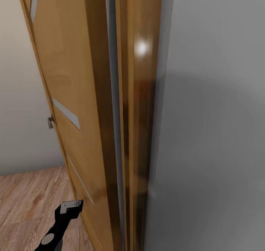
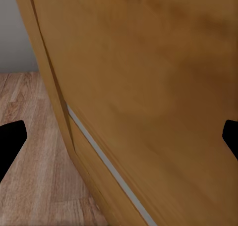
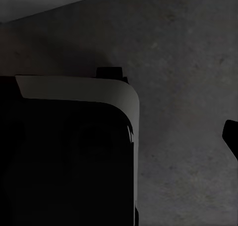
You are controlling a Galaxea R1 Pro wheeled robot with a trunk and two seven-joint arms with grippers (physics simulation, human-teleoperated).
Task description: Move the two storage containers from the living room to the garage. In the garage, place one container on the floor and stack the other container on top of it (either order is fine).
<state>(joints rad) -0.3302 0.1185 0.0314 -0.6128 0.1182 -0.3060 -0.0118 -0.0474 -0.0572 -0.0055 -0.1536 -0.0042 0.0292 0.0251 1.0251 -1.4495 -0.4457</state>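
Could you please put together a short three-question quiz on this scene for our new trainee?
1. True or false: the wooden door stands open beside the grey wall.
2. What covers the floor by the left gripper? A carpet, B wood planks, C tiles.
3. Fill in: the metal ____ sticks out from the door's far edge.

Key: 1 true; 2 B; 3 handle.
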